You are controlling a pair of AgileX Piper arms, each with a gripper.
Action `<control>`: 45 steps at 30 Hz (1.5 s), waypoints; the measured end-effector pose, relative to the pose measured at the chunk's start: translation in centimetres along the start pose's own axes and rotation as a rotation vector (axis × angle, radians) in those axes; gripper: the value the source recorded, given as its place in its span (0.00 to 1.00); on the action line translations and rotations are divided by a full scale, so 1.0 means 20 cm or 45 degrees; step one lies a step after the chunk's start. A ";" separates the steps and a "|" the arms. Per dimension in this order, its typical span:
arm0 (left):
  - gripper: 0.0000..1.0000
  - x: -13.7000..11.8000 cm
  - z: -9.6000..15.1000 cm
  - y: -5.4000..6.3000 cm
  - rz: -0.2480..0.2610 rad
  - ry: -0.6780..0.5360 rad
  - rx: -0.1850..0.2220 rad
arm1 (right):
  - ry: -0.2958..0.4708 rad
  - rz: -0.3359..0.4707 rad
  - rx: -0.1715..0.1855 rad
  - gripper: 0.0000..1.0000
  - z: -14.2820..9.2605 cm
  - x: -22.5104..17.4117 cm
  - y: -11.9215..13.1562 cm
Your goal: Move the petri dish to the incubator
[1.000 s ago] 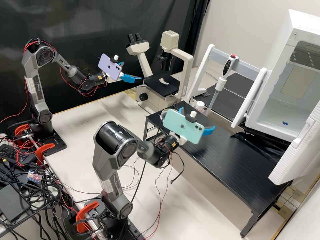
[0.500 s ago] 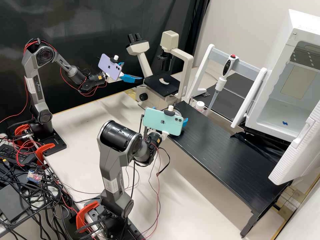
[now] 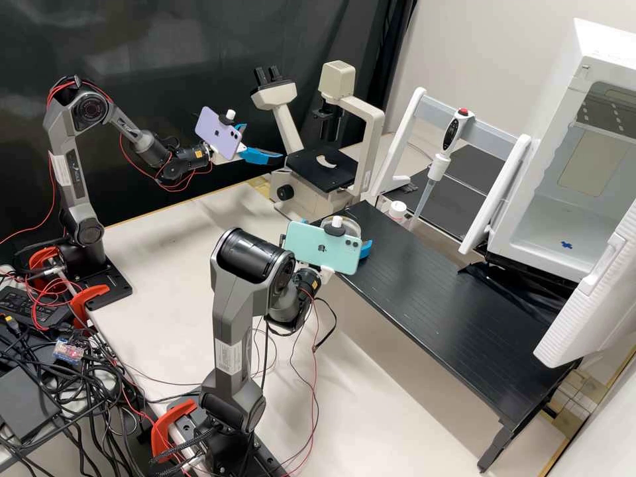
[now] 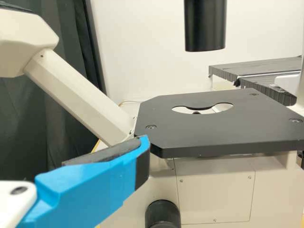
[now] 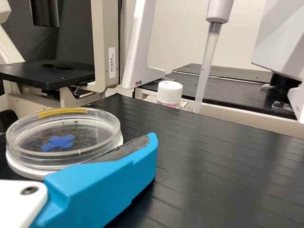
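on the black, finely grooved tabletop (image 3: 450,298), near its edge, a round, shallow petri dish (image 5: 92,124) lies flat. its walls and lid are clear and glossy, with a smooth white ring around the base, like a saucer under glass. beyond the tabletop, a cream microscope (image 3: 373,136) of smooth, painted surfaces has a matte black, flat stage (image 3: 311,164) with a rounded opening. a slim pipette (image 3: 455,136) with a red button and a translucent lower barrel hangs upright on a white stand (image 3: 402,129), above a small bottle (image 5: 169,91) with a round white cap.

the right claw (image 3: 336,233) stands wide open, its bright blue fingers set to either side of the petri dish. one finger (image 5: 111,178) has a dark, rough pad facing the clear wall, very close to it; whether they touch, i cannot tell. the petri dish sits low on the tabletop. the left claw (image 3: 263,142) is open too, holding nothing, in the air just beside the microscope's stage.

seen close up, the petri dish has a strip of yellow tape along its lid's rim and a blue cross inside its round outline. it is well apart from the incubator (image 3: 556,215), a white box with a thick, ribbed door open and another blue cross on its floor.
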 end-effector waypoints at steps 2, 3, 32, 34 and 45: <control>1.00 0.00 0.00 0.00 0.000 0.000 0.000 | -0.004 0.004 0.000 0.00 0.00 0.00 0.00; 1.00 0.00 0.00 0.00 0.000 0.000 0.000 | -0.007 0.006 0.000 0.00 0.01 0.00 0.01; 1.00 0.00 0.00 0.00 0.000 0.000 0.000 | 0.007 0.011 0.001 0.00 0.00 0.02 0.02; 1.00 0.00 0.00 0.00 0.000 0.000 0.000 | 0.007 0.011 0.001 0.00 0.00 0.02 0.02; 1.00 0.00 0.00 0.00 0.000 0.000 0.000 | 0.006 0.007 0.008 0.00 0.00 0.02 0.03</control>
